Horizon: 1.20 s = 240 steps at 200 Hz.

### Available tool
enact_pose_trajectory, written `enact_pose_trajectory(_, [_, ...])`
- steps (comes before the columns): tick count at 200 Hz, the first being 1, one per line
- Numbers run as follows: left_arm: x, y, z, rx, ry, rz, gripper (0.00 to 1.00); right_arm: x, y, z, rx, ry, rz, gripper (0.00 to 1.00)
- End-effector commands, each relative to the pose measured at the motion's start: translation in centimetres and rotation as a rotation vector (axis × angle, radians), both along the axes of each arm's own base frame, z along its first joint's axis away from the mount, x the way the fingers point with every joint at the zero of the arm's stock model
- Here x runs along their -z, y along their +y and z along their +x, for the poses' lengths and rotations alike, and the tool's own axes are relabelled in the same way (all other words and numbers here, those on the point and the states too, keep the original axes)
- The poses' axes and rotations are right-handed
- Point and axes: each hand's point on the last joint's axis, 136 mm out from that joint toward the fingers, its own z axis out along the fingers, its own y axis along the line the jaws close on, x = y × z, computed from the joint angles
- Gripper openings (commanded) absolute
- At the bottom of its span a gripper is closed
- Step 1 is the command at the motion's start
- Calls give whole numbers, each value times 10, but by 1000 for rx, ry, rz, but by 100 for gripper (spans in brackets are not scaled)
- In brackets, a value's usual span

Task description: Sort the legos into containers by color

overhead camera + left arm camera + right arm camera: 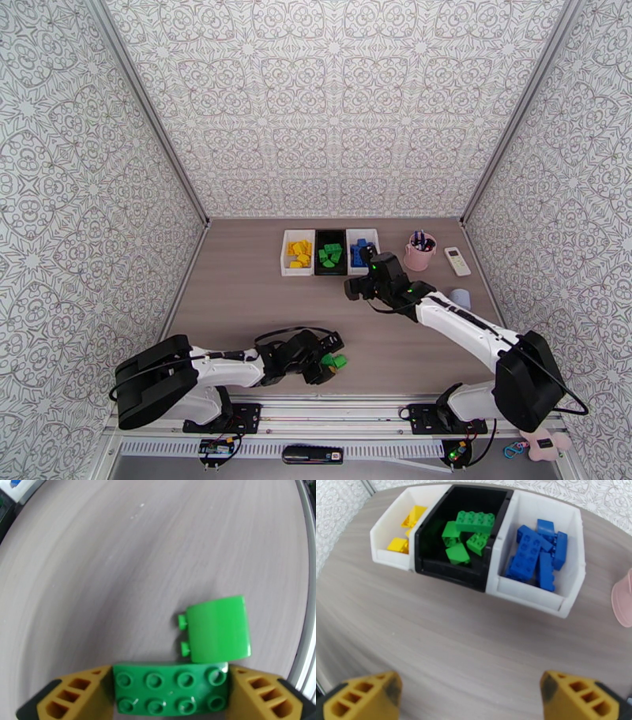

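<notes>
My left gripper (170,695) sits low near the table's front edge with its yellow fingers pressed against both ends of a green two-by-four lego (170,685). A second green lego with a smooth curved face (218,629) lies on the table touching the held one. From above the two read as one green patch (336,362) at the left gripper (332,357). The three containers stand in a row at the back. The left white bin (391,557) holds yellow legos (405,531). The black bin (450,569) holds green legos, and the right white bin (529,594) holds blue ones. My right gripper (472,695) hangs open before them with nothing between its fingers.
A pink cup with pens (419,251) and a white remote (457,260) stand right of the bins. A pale rounded object (460,298) lies by the right arm. The metal rail (306,598) of the front edge runs close beside the loose green lego.
</notes>
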Motion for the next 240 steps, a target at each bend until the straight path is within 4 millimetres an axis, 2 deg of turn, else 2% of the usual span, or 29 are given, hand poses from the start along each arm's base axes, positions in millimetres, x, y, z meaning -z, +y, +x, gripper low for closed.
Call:
enact_pose_trajectory(1, [-7, 2, -3, -1, -8, -13, 59, 1, -13, -1, 52, -1, -5, 96])
enact_pose_trajectory(34, [-21, 7, 1, -53, -25, -60, 42, 1, -18, -3, 67, -4, -8, 96])
enact_pose_trajectory(59, [-39, 9, 10, -100, -66, -100, 42, 1, -20, -4, 70, -5, -9, 96])
enact_pose_trajectory(87, [-68, 12, 34, -186, -113, -167, 42, 2, -21, -7, 72, 0, 1, 96])
enact_pose_trajectory(127, [-116, 14, 93, -337, -177, -251, 43, 2, -25, -11, 86, -2, 6, 96])
enact_pose_trajectory(159, [-141, 14, 142, -448, -196, -279, 43, 1, -31, -15, 101, -10, 2, 96])
enact_pose_trajectory(210, [-163, 2, 226, -540, -228, -323, 44, 3, -41, -24, 123, -9, 9, 96])
enact_pose_trajectory(240, [-162, -8, 268, -554, -243, -342, 44, 2, -45, -29, 125, -12, 6, 96])
